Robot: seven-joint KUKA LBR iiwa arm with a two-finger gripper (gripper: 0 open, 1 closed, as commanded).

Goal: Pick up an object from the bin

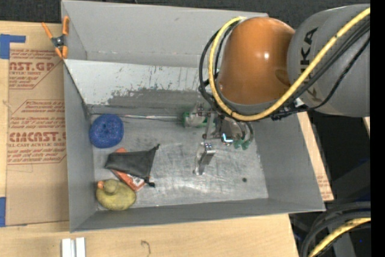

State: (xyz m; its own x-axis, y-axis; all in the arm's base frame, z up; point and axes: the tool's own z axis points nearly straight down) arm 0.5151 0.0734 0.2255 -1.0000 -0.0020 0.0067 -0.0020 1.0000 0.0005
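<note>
**Gripper low over bare bin floor, nothing seen in its grasp**

The arm [337, 63], with its orange cover [252, 57], reaches in from 3 o'clock. Below the cover the gripper [202, 164] hangs over a scuffed, bare patch of the grey bin [150, 27], just off the floor's middle toward 4 o'clock. The fingers [200, 168] show as one thin metal shape, and I cannot tell whether they are apart or together. No object is visible between them.

The small green-and-metal bit [194, 118] at the gripper's 12 o'clock is part of the gripper itself. The small green bit [243, 143] at the gripper's 2 o'clock, partly under the wrist, is a fitting on the gripper too.

The loose things lie well apart from the gripper, toward the bin's 9 o'clock side:
- A blue ball [106, 130] sits at the bin's 9 o'clock by the left wall.
- A black pouch [132, 161] lies at 8 o'clock.
- An orange-and-white piece [130, 179] pokes out from under its near edge.
- A yellow rubber duck [115, 195] sits in the 7 o'clock corner, just beside that piece.
</note>
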